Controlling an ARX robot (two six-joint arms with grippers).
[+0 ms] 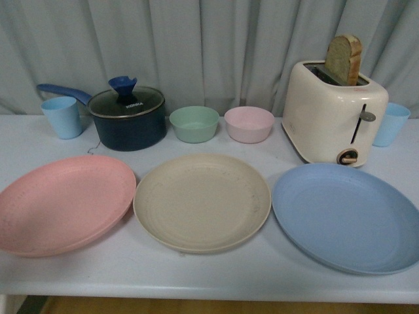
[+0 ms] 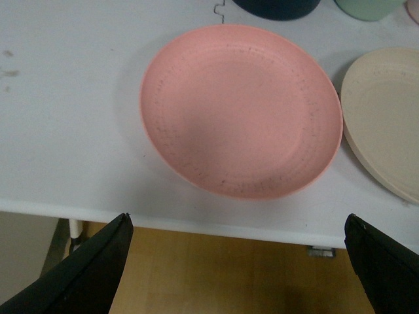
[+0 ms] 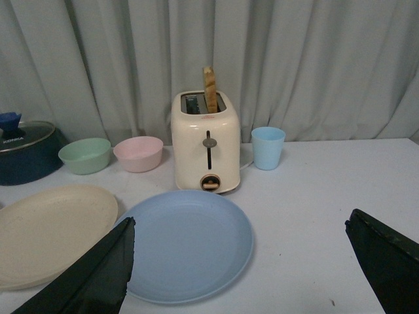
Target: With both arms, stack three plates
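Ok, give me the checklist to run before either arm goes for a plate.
1. Lying flat on the table, none stacked: pink plate, beige plate, blue plate: ok.
2. All three plates empty: ok.
3. The left gripper open and empty, facing the pink plate: ok.
4. The right gripper open and empty, facing the blue plate: ok.
5. Gap between pink and beige rims: cannot tell.
6. Room for a finger between blue plate and toaster: cannot tell.
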